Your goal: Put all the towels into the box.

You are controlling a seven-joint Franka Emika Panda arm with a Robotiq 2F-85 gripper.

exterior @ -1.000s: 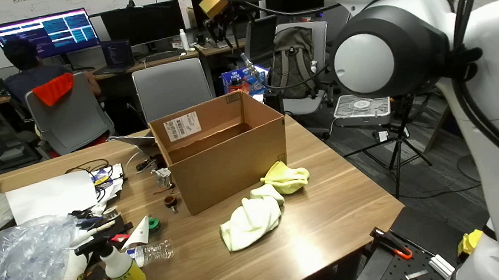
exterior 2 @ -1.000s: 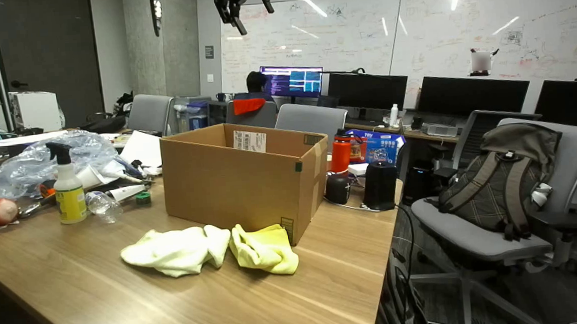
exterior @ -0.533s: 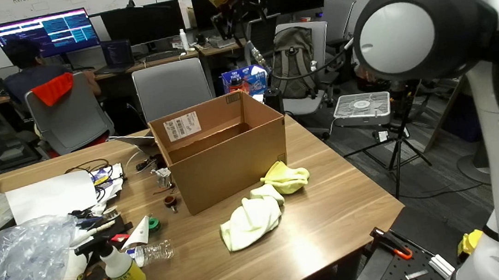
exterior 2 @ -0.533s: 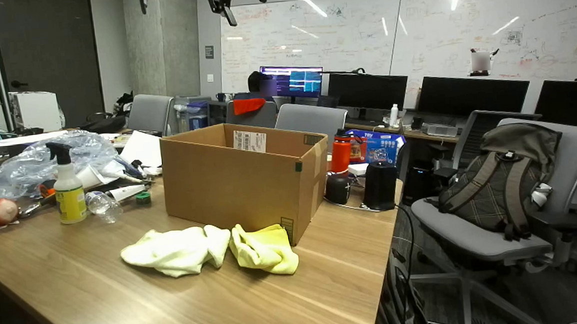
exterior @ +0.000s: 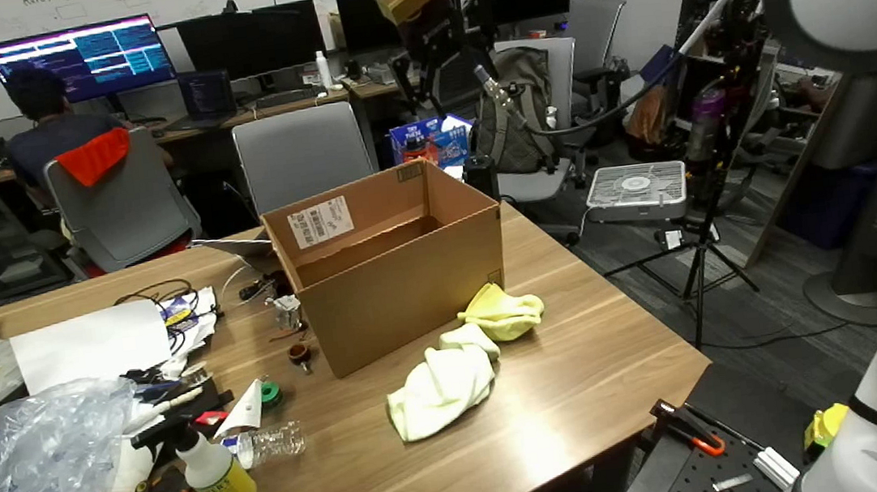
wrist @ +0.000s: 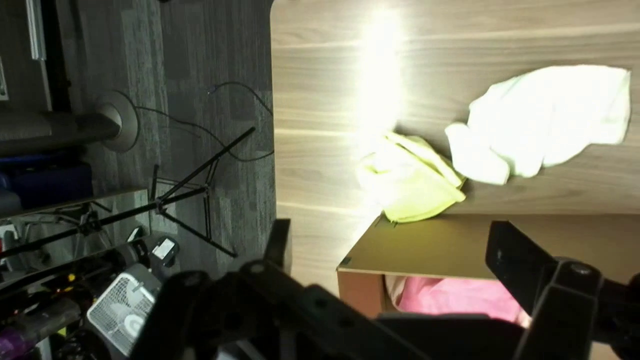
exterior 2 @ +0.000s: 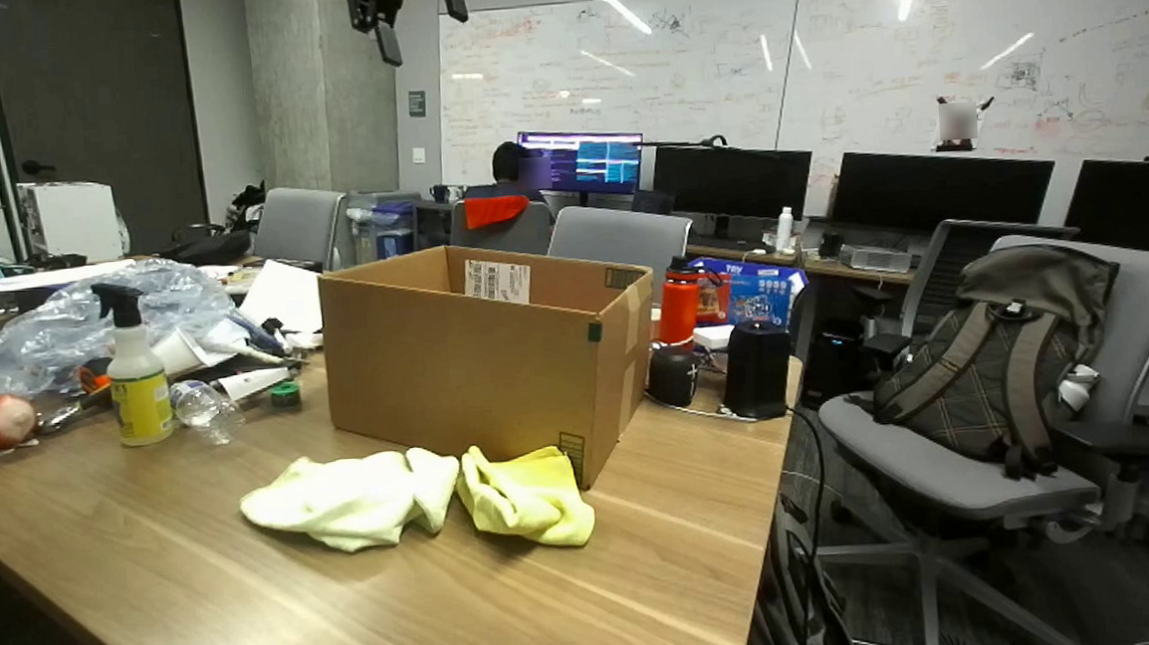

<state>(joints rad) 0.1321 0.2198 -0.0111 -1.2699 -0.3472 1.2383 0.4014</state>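
A robot hand (exterior 2: pixel 422 25) hangs high above the worktop (exterior 2: pixel 383 623), its fingers spread wide and holding nothing; well below it, a bright yellow towel (exterior 2: pixel 525 495) lies crumpled just beside a corner of the open brown cardboard box (exterior 2: pixel 467 359), with a pale cream-yellow towel (exterior 2: pixel 351 501) next to the first; in the wrist view, both appear beyond the fingertips, the bright one framed between them, the pale one off toward the right edge; a pink towel (wrist: pixel 460 296) shows inside the box.
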